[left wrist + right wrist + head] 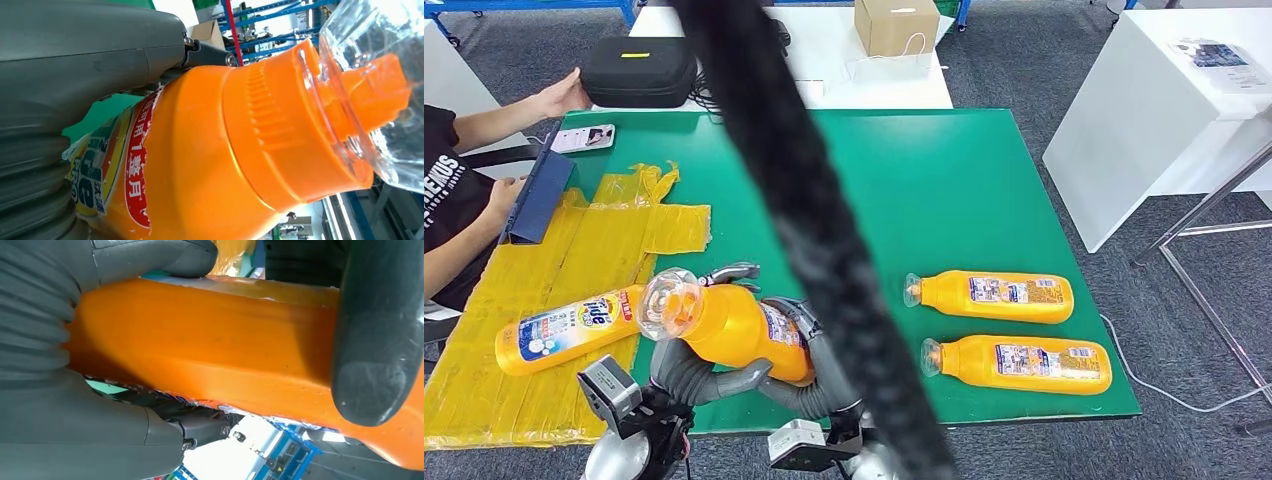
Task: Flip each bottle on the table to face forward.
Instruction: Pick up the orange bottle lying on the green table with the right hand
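Head view has a thick black cable (824, 240) slanting across the middle, hiding part of the green table (984, 180). Both hands grip one orange bottle (724, 325) lifted at the near edge, left hand (686, 370) under it, right hand (819, 360) around its base. Three more bottles lie flat: one (564, 330) on yellow sheeting (604, 240), two (989, 296) (1019, 363) at right.
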You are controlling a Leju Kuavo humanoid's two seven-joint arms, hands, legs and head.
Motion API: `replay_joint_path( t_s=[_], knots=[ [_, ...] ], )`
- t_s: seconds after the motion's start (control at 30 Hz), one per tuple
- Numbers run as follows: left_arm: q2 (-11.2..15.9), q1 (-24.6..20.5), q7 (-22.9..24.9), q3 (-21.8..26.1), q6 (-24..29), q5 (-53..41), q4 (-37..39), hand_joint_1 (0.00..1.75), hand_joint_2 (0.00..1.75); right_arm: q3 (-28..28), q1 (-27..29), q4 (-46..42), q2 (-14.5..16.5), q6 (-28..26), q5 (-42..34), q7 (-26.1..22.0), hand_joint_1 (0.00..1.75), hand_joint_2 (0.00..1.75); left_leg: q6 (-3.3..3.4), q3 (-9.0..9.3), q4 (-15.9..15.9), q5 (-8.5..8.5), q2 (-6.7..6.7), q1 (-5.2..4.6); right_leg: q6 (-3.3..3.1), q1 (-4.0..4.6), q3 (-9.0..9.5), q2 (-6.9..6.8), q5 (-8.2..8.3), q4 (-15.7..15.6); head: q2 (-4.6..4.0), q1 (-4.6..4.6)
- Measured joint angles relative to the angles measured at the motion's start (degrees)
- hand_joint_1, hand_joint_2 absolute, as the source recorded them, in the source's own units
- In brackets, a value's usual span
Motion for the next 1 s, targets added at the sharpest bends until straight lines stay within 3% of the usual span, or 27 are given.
replay_joint_path(
  t_s=[0.2, 0.23, 0.33, 0.37, 0.67, 1.0],
  knots=[
    [-0.1, 0.3, -0.7, 0.0, 1.4, 0.0, 0.0, 1.75, 1.75, 0.5, 0.0, 0.5, 0.0, -0.1, -0.9, 0.3, 1.75, 1.75, 0.0, -0.01, 0.0, -0.01, 0.0, 0.0, 0.0, -0.01, -0.01, 0.0, 0.0, 0.0, 0.0, 0.01],
    [-0.1, 0.3, -0.8, 0.0, 1.6, 0.1, 0.0, 1.75, 1.75, 0.5, 0.0, 0.6, 0.0, -0.1, -1.0, 0.3, 1.48, 1.75, 0.0, -0.01, 0.0, -0.01, 0.0, 0.0, 0.0, -0.01, -0.01, 0.0, 0.0, 0.0, 0.0, 0.01],
    [-0.1, 0.4, -1.2, -0.1, 2.7, -0.5, 0.0, 1.75, 1.75, 0.5, 0.0, 0.7, 0.0, -0.4, -1.5, 0.3, 0.17, 1.75, 0.0, 0.0, 0.0, 0.0, 0.0, -0.01, 0.0, -0.01, -0.01, 0.0, 0.0, 0.0, 0.0, 0.01],
    [-0.1, 0.4, -1.3, -0.1, 3.4, -1.2, 0.0, 1.75, 1.75, 0.5, 0.0, 0.8, 0.0, -0.7, -1.8, 0.3, 0.0, 1.75, 0.0, 0.0, 0.0, 0.0, 0.0, -0.01, 0.0, -0.01, -0.01, 0.0, 0.0, 0.0, 0.0, 0.01],
    [1.1, 0.1, 0.7, 2.0, 14.7, -15.3, -0.7, 1.75, 1.75, -5.4, 4.5, -7.2, -0.3, -5.5, -4.1, 0.8, 0.0, 1.75, 0.0, -0.01, 0.0, 0.0, -0.01, 0.0, 0.0, 0.0, 0.0, 0.0, 0.0, 0.0, 0.0, 0.0],
    [2.6, -0.2, 1.4, 3.5, 15.3, -17.0, -1.0, 1.75, 1.75, -9.3, 6.5, -12.7, -0.6, -5.6, -4.2, 1.2, 0.0, 1.75, 0.0, 0.0, 0.0, 0.0, 0.0, -0.01, 0.0, -0.01, -0.01, 0.0, 0.0, 0.0, 0.0, 0.01]
  ],
)
